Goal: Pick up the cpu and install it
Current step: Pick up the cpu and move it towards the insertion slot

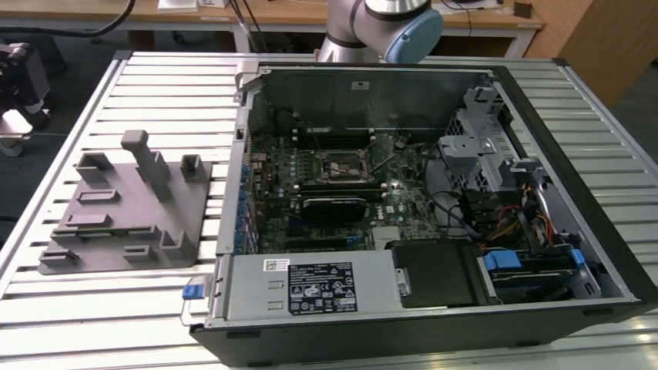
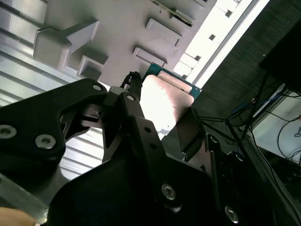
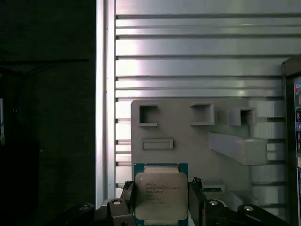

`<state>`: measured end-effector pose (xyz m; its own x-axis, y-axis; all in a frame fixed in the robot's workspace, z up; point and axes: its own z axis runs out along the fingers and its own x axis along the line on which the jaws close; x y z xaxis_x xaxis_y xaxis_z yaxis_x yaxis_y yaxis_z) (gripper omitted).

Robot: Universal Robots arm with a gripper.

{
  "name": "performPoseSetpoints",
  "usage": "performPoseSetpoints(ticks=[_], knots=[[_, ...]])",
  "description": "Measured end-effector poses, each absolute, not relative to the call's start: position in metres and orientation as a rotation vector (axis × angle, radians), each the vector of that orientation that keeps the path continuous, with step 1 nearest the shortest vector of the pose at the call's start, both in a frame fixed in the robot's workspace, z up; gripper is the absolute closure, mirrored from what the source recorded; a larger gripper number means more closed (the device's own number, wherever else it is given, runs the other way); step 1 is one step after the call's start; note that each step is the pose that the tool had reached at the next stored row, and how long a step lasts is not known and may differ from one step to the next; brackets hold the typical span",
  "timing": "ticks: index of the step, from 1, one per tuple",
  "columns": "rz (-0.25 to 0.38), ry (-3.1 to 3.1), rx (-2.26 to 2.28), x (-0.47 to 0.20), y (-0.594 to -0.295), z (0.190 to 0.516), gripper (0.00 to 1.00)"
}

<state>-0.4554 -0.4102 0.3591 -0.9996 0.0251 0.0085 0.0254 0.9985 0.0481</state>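
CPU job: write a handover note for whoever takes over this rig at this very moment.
Gripper: shut on the cpu, one finger on each of two opposite edges.
cpu: held in the air over the grey tray, not touching it. The tray lies on the slatted table beside the open computer case.
Done: the cpu is picked up off the tray.
Left: the install. The cpu is not yet in the socket on the motherboard inside the case.
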Motion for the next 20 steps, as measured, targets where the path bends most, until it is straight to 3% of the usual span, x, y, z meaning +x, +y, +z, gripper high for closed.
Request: performPoseSetpoints(ticks=[20], knots=[[-0.076, -3.133, -0.040, -0.455, -0.410, 0.394, 0.46]])
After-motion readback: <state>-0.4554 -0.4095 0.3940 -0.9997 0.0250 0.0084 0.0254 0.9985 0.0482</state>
